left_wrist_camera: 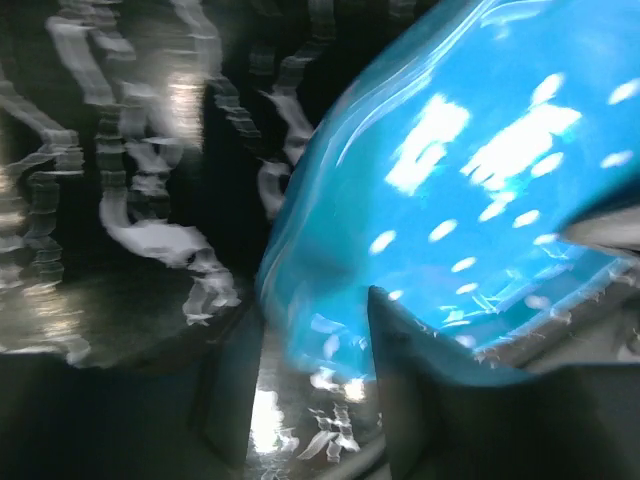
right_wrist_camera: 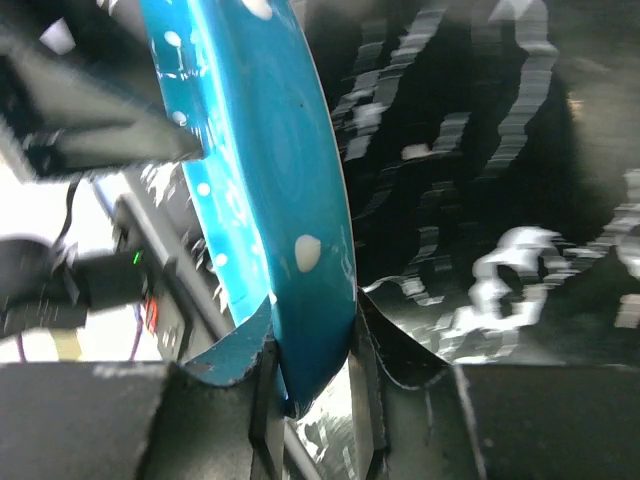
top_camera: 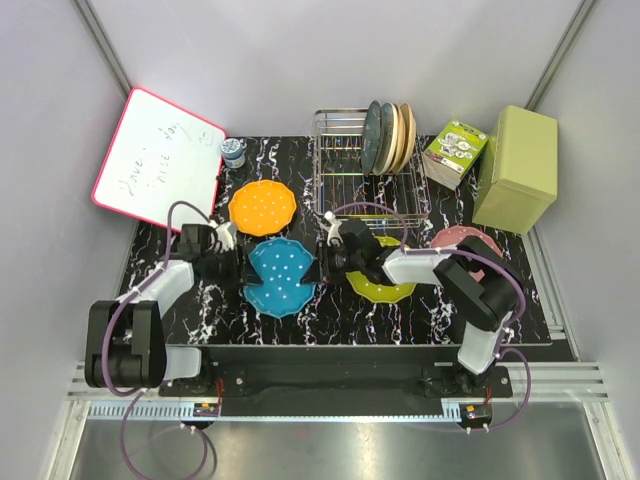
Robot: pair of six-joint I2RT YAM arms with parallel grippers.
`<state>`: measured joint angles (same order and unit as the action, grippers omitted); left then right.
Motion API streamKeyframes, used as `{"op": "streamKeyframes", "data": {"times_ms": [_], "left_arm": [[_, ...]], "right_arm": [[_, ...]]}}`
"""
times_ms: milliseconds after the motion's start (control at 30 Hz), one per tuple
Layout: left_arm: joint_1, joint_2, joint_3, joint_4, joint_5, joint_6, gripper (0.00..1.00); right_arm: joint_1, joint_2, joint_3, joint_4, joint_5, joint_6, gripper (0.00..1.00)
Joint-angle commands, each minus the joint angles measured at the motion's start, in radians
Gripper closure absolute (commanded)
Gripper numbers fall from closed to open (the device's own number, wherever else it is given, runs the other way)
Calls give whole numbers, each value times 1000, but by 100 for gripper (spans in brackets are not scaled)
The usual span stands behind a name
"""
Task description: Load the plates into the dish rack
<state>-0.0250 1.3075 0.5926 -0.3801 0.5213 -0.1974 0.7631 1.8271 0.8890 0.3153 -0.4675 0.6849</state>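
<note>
— What has the right tool (right_wrist_camera: 314, 330) got?
— The blue plate (right_wrist_camera: 270, 200). Its two pads are pinched onto the rim, one on each face, and I see no gap.
— And the left tool (left_wrist_camera: 310, 308)?
— That one stands part open. The opposite edge of the same plate sits between its fingers (left_wrist_camera: 405, 400) with room to spare, so it grips nothing.
— So where is that plate?
— Between the two tools, over the middle of the black marbled table (top_camera: 215, 320), in front of the dish rack (top_camera: 345, 170). I can't tell from here whether its underside touches the table.
— The other plates?
— The orange plate (top_camera: 263, 207) lies flat just behind it, left of the rack. The yellow-green plate (top_camera: 395, 292) lies partly under the right arm, and the pink plate (top_camera: 462, 238) is further right. All three lie on the table, outside the rack. A few duller plates (top_camera: 390, 135) stand on edge at the rack's far right corner
</note>
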Motion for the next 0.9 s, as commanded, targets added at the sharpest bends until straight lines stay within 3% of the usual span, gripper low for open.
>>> {"op": "streamKeyframes", "data": {"times_ms": [0, 33, 233, 367, 467, 600, 767, 867], "left_arm": [[71, -43, 24, 12, 273, 38, 44], [92, -53, 33, 6, 287, 58, 35], [132, -244, 220, -137, 353, 191, 24], [163, -417, 312, -206, 335, 289, 15], [169, -549, 346, -217, 283, 338, 9], [172, -541, 426, -293, 188, 355, 6], [171, -570, 374, -247, 149, 332, 6], [171, -574, 339, -229, 151, 303, 6]], "right_arm": [[47, -173, 53, 116, -180, -139, 100], [35, -186, 60, 58, -198, -154, 100], [-4, -258, 151, -155, -188, -303, 100], [-13, -276, 328, -385, -82, -436, 100], [-19, -269, 495, -550, 56, -515, 100], [-45, -252, 688, -640, 293, -565, 100], [-73, -198, 917, -641, 527, -622, 100], [-74, -149, 996, -573, 754, -656, 100]]}}
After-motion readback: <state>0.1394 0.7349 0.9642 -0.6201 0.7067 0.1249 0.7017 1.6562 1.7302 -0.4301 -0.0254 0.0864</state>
